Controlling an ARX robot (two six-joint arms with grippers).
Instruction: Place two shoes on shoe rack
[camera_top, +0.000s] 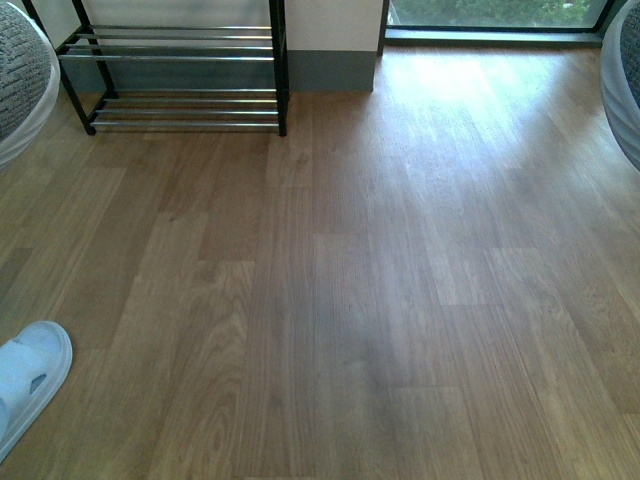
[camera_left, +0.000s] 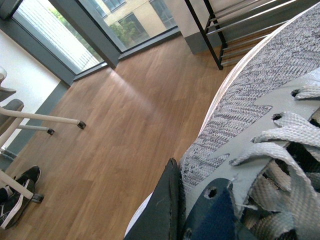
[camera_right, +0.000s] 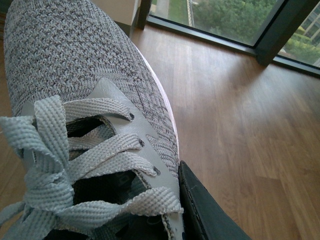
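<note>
Shoes are both lifted off the wooden floor (camera_top: 350, 300), but neither sits on the shoe rack (camera_top: 180, 55), which stands ahead and to the left against the far wall, so both placements are left to do. The left shoe (camera_top: 20, 80) hangs at the left edge of the front view and the right shoe (camera_top: 625, 80) at the right edge, arms raised, spread wide, well apart from the rack. The left gripper (camera_left: 172, 212) and right gripper (camera_right: 197, 210) each show one dark finger pressed beside the laces, apparently pinching the shoe; the second finger is hidden.
</note>
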